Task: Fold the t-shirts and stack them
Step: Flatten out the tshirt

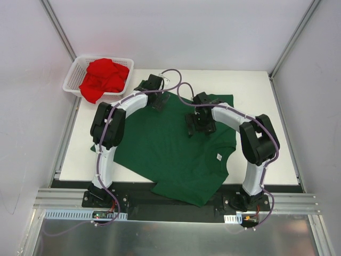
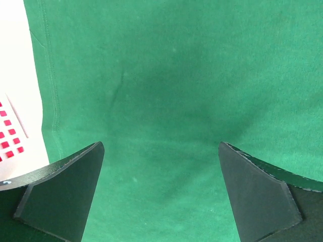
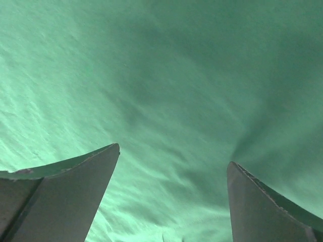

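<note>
We see the left gripper (image 2: 161, 146) with its two dark fingers (image 2: 65, 191) spread wide and nothing between them; they hover right over smooth dark green cloth, and we cannot tell whether the tips touch it. In that wrist view a stitched hem runs down the left side of the cloth, and beyond it show a strip of white table and a corner of white mesh with red behind its holes. The right gripper (image 3: 174, 154) is likewise released, its fingers (image 3: 65, 196) far apart and holding nothing, poised close above softly rippled green fabric that fills its whole view. From above, the green t-shirt (image 1: 170, 154) lies spread nearly flat across the middle of the white table (image 1: 256, 106), turned at an angle, with one part draping over the near edge between the two arm bases. A small white tag (image 1: 219, 157) shows near its right side. The left gripper sits over the shirt's far left part, the right gripper over its far right part. The red t-shirt (image 1: 104, 77) lies crumpled in a heap inside the white mesh basket (image 1: 72, 80) at the far left corner, well apart from the green one.
</note>
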`<move>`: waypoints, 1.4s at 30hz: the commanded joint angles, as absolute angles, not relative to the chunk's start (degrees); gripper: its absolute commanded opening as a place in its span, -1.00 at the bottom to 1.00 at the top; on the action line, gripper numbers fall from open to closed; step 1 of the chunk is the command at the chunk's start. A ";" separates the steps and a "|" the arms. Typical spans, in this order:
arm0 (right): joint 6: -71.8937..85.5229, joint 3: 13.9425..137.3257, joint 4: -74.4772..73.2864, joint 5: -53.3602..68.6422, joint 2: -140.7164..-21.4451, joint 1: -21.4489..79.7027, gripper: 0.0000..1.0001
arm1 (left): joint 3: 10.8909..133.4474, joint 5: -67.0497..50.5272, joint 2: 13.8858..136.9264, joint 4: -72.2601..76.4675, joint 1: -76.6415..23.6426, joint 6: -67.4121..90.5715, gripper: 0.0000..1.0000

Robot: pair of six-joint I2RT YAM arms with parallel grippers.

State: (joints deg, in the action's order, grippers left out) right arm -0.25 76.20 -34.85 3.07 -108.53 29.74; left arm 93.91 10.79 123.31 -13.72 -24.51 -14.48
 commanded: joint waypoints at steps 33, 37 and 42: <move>-7.38 92.02 -41.92 -4.84 -117.60 22.41 0.92 | 95.45 17.32 128.41 -27.68 -26.28 -16.96 0.96; -7.21 91.58 -42.01 -6.06 -118.04 22.41 0.93 | 95.62 16.53 128.32 -27.69 -26.37 -16.44 0.96; -6.68 93.51 -44.38 -11.86 -119.53 22.24 0.93 | 95.54 16.26 128.14 -27.69 -26.28 -16.52 0.96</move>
